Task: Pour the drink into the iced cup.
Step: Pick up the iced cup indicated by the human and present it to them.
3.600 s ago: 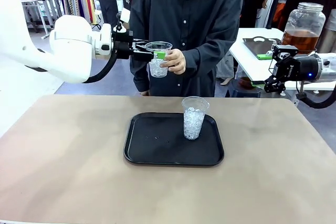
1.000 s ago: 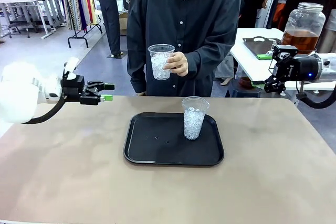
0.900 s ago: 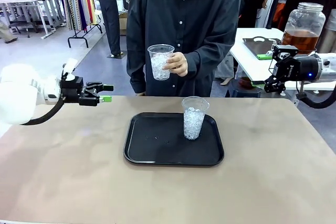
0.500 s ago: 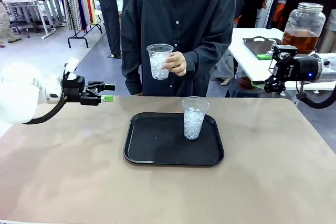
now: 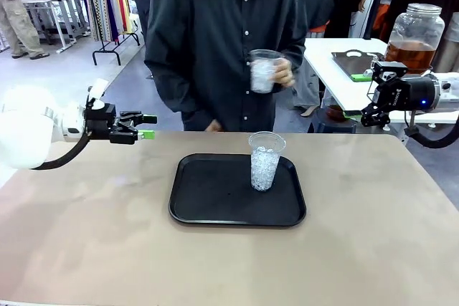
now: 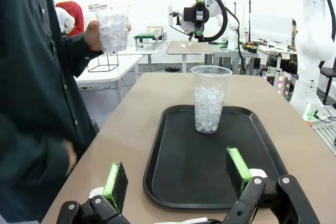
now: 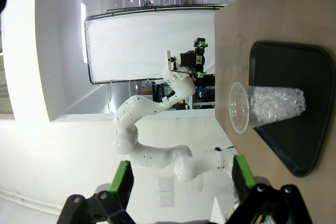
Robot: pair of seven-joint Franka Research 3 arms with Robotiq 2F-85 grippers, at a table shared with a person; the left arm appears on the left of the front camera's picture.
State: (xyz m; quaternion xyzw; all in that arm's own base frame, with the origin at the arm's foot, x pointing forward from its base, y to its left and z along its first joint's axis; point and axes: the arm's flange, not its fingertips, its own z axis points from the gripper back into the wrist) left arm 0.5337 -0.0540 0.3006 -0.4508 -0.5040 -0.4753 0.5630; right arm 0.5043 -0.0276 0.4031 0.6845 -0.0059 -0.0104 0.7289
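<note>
- Left tool (image 5: 145, 126) is held released, its jaws wide apart with nothing between the green pads, at the far left edge of the counter (image 5: 86, 234).
- Right tool (image 5: 363, 99) is likewise released and empty. It is placed beyond the counter's far right corner, near the jar (image 5: 416, 23).
- The drink (image 5: 409, 54) is seen as amber liquid in the lower part of that large glass jar, which stands on a second, white counter (image 5: 337, 69) at the far right. The metal lid is on.
- One iced cup (image 5: 264, 161) stands upright on the far right part of the black tray (image 5: 179, 206) in the middle of the counter. Only ice is seen in it.
- A second iced cup (image 5: 264, 71) is held by the person's hand (image 5: 282, 73) at chest height on the far side, well apart from both tools.
- Pouring is judged not yet begun: no amber liquid is seen in either cup, and the jar is untouched.
- For the next move, the drink and a cup must be brought together. Whether the jar has a tap cannot be told, so either an outlet must be found or the lid removed.
- The cup must be kept upright and steady under the stream, and a slow flow is advised so that nothing splashes off the ice.
</note>
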